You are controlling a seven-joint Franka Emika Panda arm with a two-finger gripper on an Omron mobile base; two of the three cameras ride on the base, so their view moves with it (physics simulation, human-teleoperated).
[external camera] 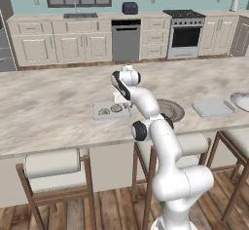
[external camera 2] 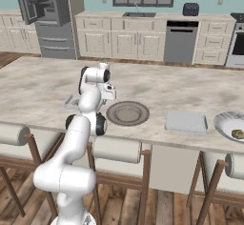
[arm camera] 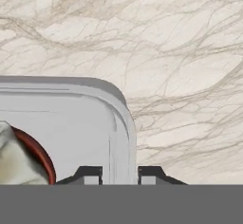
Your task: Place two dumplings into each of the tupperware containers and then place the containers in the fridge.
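Observation:
A pale grey tupperware container lies on the island counter and holds two tan dumplings. Its rounded corner shows in the hand view, with one dumpling at the left edge. My gripper straddles the container's side rim, fingers close on either side of it, so it looks shut on the rim. From the base it sits at the tray's right end, low over the counter. A second tupperware container lies further right with nothing in it. The fridge stands open at the far left.
A round brownish plate lies between the two containers. A white bowl at the counter's right end holds a dumpling. Bar stools line the near edge. The dishwasher and oven stand along the back wall.

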